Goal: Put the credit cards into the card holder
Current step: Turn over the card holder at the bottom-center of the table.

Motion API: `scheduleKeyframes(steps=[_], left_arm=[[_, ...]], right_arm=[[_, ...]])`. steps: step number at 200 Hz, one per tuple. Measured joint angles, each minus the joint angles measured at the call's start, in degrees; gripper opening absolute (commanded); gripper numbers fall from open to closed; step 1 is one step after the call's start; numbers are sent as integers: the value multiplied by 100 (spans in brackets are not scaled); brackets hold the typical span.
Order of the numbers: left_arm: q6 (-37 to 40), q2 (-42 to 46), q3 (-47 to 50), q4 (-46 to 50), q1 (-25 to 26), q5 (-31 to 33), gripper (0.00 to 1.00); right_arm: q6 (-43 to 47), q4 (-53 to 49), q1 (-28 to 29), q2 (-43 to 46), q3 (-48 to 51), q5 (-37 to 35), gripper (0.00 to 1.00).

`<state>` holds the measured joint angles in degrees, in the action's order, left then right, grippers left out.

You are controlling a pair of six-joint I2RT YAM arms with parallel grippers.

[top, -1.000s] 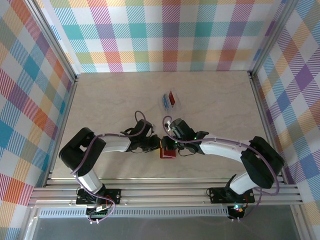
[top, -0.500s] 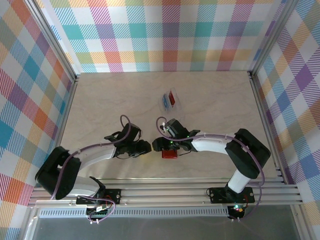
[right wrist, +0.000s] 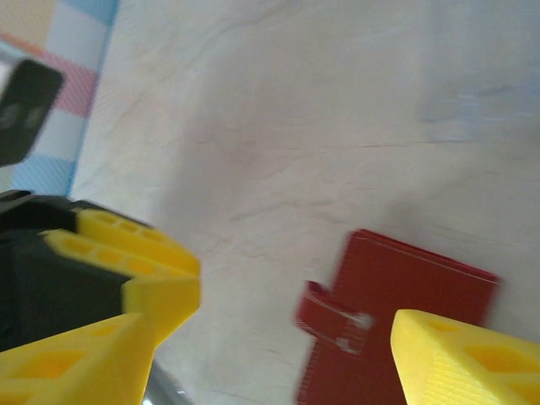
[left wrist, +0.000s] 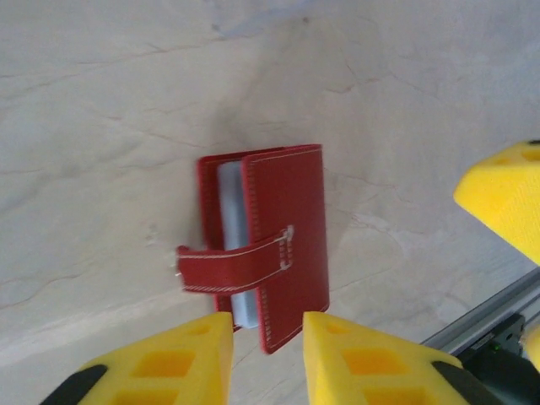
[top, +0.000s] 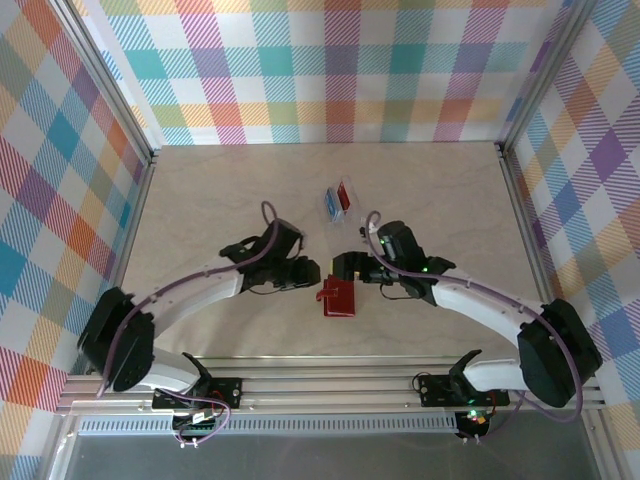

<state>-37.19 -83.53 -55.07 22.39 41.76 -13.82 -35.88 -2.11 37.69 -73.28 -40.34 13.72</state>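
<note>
The red wallet (top: 337, 298) lies folded near the counter's (top: 210, 200) near edge, with its strap across the front and pale slots showing at the open edge. The left jaws hang just far-left of it, slightly apart and empty. The right jaws, just beyond it, gape wide and hold nothing. The cards (top: 329, 204), blue and red, sit in a clear case (top: 352, 208) farther back.

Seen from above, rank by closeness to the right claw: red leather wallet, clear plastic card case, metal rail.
1. Red leather wallet: just beside the right gripper.
2. Clear plastic card case: farther back.
3. Metal rail: table's near edge.
</note>
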Motion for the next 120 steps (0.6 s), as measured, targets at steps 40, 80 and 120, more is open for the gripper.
scheduleKeyframes(steps=[40,80,120], left_arm=[[85,-1121,-334,-7,177,-2,20],[92,-1438,-315,-9,177,118,20],[103,-1670,-105,-212,173,192,19]], right_arm=[[-116,-120,-22,24,529,-153,72],[-181,-2,-24,-155,730,-166,73],[-227,306,-24,-774,789,-7,74]])
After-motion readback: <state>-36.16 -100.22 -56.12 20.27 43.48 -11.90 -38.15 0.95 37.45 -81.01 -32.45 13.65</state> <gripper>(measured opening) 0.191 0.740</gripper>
